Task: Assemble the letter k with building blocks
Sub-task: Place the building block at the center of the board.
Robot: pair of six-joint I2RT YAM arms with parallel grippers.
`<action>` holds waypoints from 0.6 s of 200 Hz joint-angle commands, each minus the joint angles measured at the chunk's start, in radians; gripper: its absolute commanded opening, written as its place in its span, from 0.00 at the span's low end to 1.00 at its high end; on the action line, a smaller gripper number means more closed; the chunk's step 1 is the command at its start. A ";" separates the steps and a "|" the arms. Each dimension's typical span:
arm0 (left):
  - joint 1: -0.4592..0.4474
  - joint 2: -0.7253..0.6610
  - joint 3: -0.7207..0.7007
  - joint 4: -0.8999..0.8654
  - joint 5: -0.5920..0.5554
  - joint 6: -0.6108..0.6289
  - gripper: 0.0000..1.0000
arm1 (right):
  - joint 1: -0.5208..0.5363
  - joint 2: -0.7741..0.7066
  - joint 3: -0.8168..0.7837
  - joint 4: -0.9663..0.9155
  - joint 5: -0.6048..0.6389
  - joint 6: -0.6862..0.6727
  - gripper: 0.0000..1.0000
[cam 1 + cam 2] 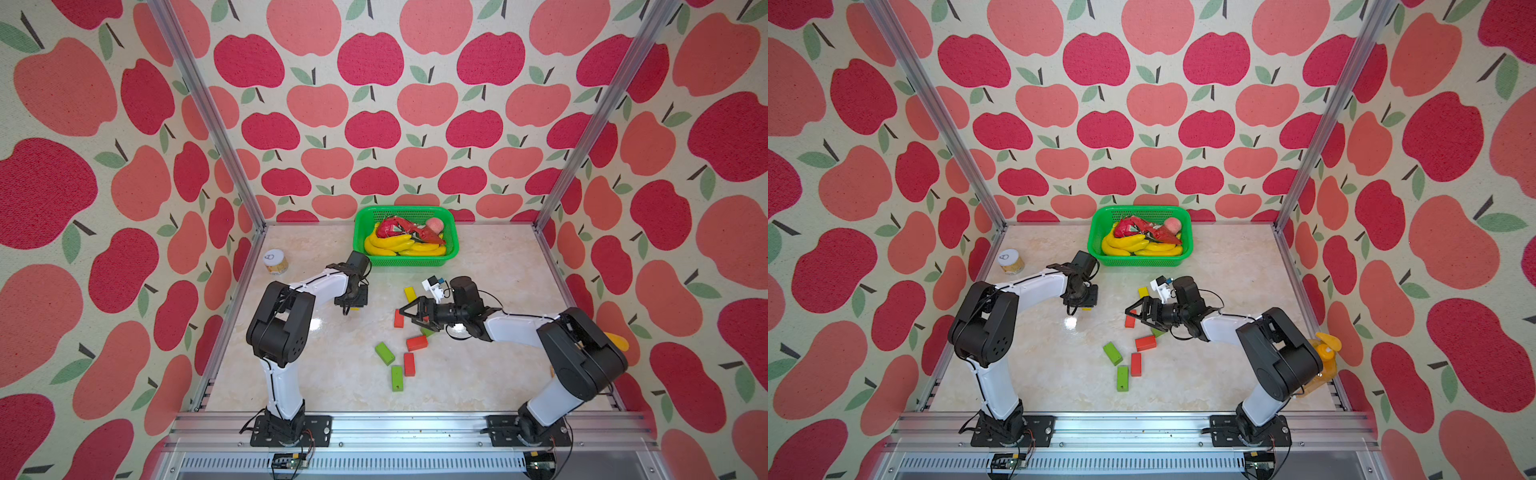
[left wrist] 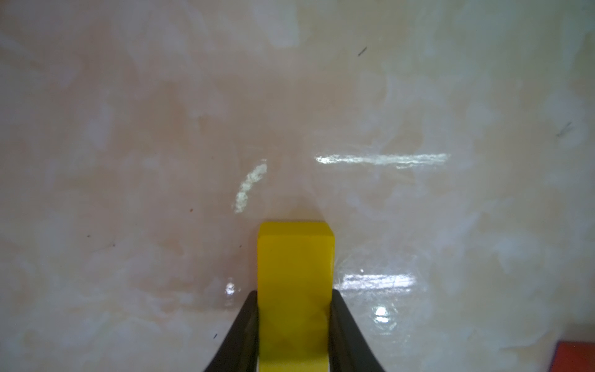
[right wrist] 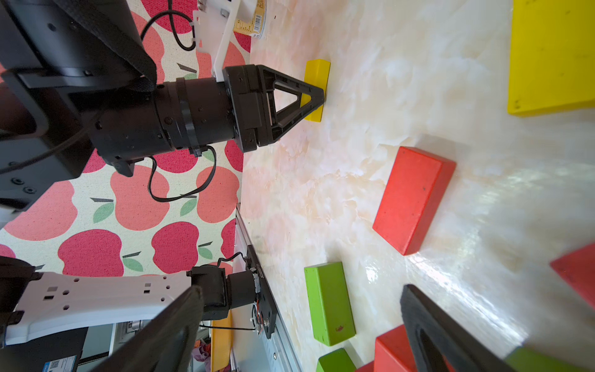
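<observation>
No text legible to me; only a barcode (image 3: pixel 256 22) on the jar (image 3: pixel 246 27), its digits too small.

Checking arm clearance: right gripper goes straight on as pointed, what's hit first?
Probably the left gripper, shut on a yellow block: the right gripper points roughly level at it. The red block looks below that line. Depth unclear.

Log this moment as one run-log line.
left tool: shut on yellow block, low at table | right tool: open, empty, beside red block | K: not formed
</observation>
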 commanded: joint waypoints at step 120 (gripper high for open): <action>0.028 0.048 0.064 -0.029 -0.022 0.000 0.36 | -0.011 -0.023 0.025 -0.019 0.003 -0.025 0.99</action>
